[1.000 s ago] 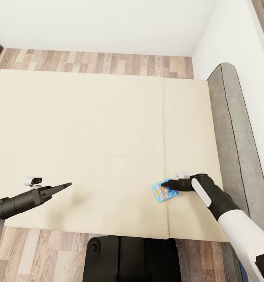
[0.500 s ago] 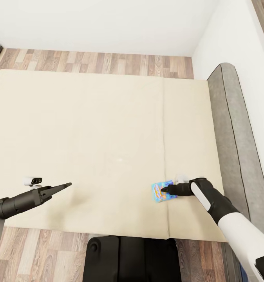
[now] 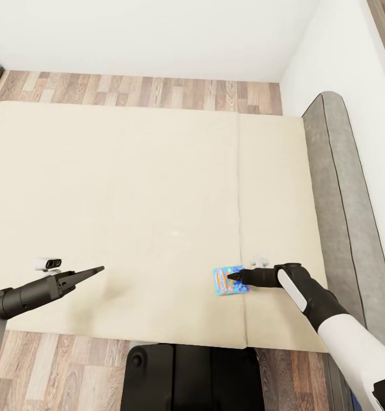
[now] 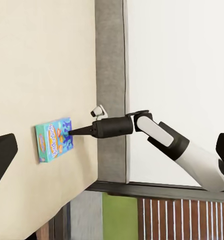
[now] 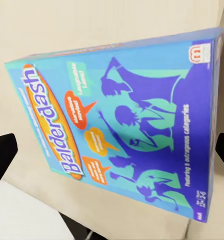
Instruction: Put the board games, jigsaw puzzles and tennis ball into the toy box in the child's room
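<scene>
**My right gripper reaches over a blue board game on the bed**

The bed (image 3: 129,200) takes up most of what I see from my head: a wide, plain beige mattress with no bedding and one seam running from far to near on its right part. Wood-plank floor (image 3: 141,91) shows beyond its far edge, then a white wall (image 3: 158,34). A grey padded headboard (image 3: 335,188) runs along the bed's right side.

The blue board game (image 3: 229,280) lies flat on the mattress near the bed's near edge, just left of the seam. It is a small flat rectangular box. Up close its lid (image 5: 116,125) is bright blue and teal, with purple silhouettes of figures, orange and green speech bubbles, and the word Balderdash in white-edged blue letters on an orange oval.

My right arm (image 3: 329,308) comes in from the near right, white at the forearm and black at the wrist, stretched level and pointing left. My right gripper (image 3: 236,277) tapers to a point over the box's right edge. Its fingers are spread, with the dark tips at either side of the box in the wrist view; I cannot tell whether they touch it.

My left gripper (image 3: 92,270) hangs over the near left of the mattress, well apart from the box, fingers spread wide apart.
</scene>
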Tool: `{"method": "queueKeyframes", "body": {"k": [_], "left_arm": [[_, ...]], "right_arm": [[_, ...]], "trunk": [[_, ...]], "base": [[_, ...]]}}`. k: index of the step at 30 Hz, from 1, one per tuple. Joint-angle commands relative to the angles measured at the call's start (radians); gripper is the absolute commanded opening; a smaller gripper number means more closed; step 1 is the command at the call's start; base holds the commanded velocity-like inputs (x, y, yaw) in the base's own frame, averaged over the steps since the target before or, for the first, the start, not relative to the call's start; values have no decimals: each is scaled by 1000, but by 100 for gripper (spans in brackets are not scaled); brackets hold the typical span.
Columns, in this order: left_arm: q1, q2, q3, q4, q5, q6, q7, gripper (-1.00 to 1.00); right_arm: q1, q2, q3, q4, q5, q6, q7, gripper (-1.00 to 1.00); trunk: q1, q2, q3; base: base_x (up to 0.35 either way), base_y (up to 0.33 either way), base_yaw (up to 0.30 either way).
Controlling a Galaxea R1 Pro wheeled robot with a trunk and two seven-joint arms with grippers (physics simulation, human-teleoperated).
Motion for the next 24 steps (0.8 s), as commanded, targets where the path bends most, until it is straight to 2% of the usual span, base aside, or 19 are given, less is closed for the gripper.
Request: {"method": "queueKeyframes", "body": {"k": [1, 24], "left_arm": [[0, 0, 0, 0, -1, 11, -4, 100], [0, 1, 1, 0, -1, 11, -4, 100]], "right_arm": [[0, -1, 2, -1, 1, 2, 3, 100], [1, 1, -2, 8, -3, -4, 1, 100]], "trunk": [[1, -2, -1], [1, -2, -1]], "base": [[0, 0, 0], [0, 0, 0]]}}
